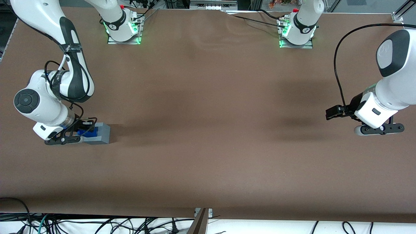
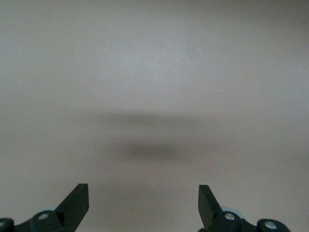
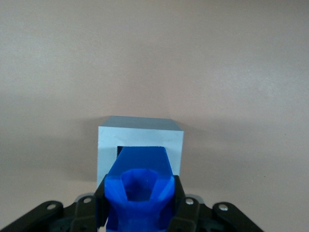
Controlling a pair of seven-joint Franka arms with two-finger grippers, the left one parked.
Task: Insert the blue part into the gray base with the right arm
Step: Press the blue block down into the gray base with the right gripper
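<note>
now we seat the blue part (image 3: 140, 179) into the gray base (image 3: 137, 137).
gripper (image 3: 140, 212) fingers clamped on it, lined with the recess.

pincer (image 3: 140, 205) clamping blue part (image 3: 140, 186), tip entering gray base (image 3: 140, 140) recess

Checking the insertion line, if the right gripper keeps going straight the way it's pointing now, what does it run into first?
The gripper, shut on the blue part, points straight at the gray base. The part's leading end already seems to sit at the base's square recess, so the base comes first, though how deep it sits is unclear.
</note>
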